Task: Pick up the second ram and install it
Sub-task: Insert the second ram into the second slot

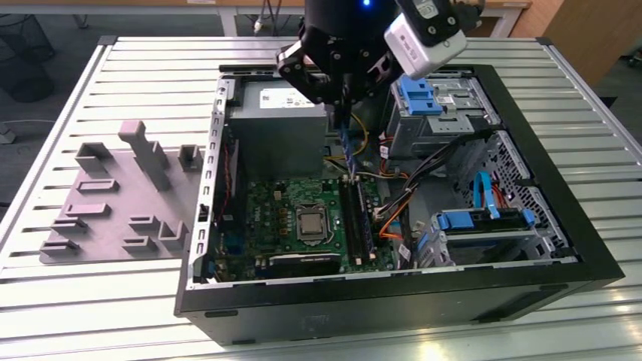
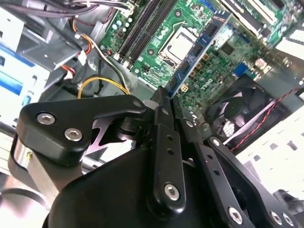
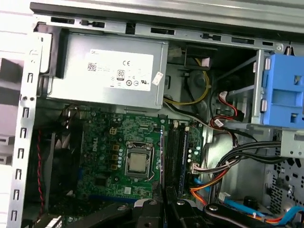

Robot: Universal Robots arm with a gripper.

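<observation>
Open black computer case (image 1: 561,248) lies on its side on the slatted white table (image 1: 150,56). Inside: green motherboard (image 1: 286,210) with filled processor socket (image 3: 137,161), grey power supply (image 3: 111,73) toward the table's far edge, blue drive brackets (image 1: 482,222), orange cables (image 1: 393,218). Grey parts fixture (image 1: 116,199) beside the case.

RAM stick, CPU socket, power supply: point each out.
RAM stick (image 2: 198,46), second wrist view, mid-board on its blue face.
CPU socket (image 3: 137,161), first wrist view, metal lid centre.
Power supply (image 3: 114,71), first wrist view, on its label.
</observation>
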